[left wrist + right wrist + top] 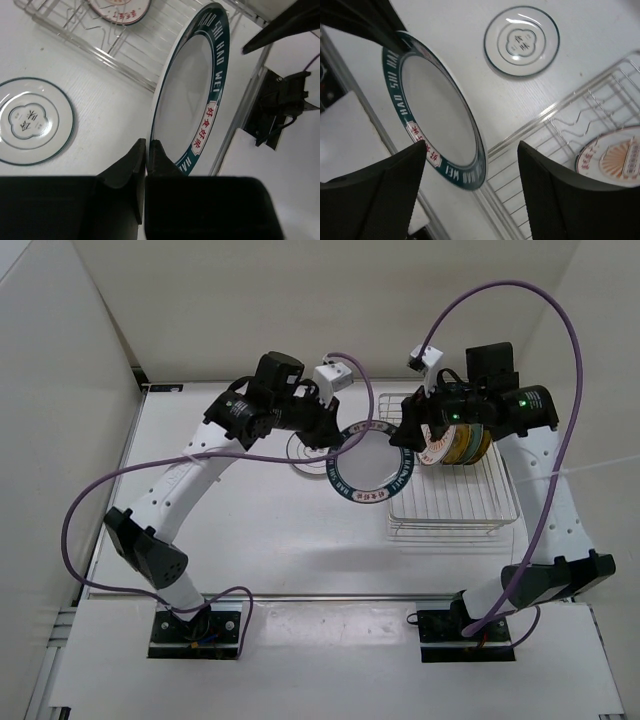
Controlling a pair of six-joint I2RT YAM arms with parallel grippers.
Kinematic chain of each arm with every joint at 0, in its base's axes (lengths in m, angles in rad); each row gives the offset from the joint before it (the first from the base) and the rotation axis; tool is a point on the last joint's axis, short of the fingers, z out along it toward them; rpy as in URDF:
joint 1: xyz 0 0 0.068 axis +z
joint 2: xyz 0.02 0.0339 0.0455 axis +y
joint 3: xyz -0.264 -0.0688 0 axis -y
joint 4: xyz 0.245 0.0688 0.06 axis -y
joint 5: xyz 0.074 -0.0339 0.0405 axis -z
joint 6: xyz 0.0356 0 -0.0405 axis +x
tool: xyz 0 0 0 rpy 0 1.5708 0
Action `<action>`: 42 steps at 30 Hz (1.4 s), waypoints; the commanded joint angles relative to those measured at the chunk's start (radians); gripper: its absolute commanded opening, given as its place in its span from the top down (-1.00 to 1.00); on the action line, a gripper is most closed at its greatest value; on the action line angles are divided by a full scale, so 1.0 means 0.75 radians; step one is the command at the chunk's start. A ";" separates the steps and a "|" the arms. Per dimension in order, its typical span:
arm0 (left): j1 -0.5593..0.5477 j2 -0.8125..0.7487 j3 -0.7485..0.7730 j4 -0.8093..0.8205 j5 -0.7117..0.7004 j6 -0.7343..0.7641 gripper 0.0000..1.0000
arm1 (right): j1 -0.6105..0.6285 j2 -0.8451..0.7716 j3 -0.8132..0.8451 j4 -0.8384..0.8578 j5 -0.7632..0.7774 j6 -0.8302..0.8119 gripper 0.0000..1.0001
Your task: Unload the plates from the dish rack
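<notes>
Lettered plate (pixel 192 85): round, glossy, its edge pinched in your left gripper (pixel 147 148). Your right gripper (pixel 470 149) gapes empty by the wire dish rack (pixel 452 502).

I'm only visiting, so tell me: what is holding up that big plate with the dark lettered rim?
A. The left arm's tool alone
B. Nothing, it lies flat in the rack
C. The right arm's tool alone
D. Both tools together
A. In the left wrist view, the left tool is shut on the rim of the big plate, while the right tool stands wide open.
</notes>
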 commanded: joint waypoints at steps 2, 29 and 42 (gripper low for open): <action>0.147 -0.021 -0.064 0.095 -0.032 -0.132 0.79 | -0.025 -0.052 -0.079 0.187 0.234 0.156 -0.65; 0.698 0.830 0.185 0.215 0.598 -0.204 0.79 | -0.148 -0.267 -0.442 0.369 0.703 0.250 -0.82; 0.722 0.989 0.226 0.301 0.629 -0.318 0.79 | -0.148 -0.269 -0.495 0.394 0.703 0.250 -0.82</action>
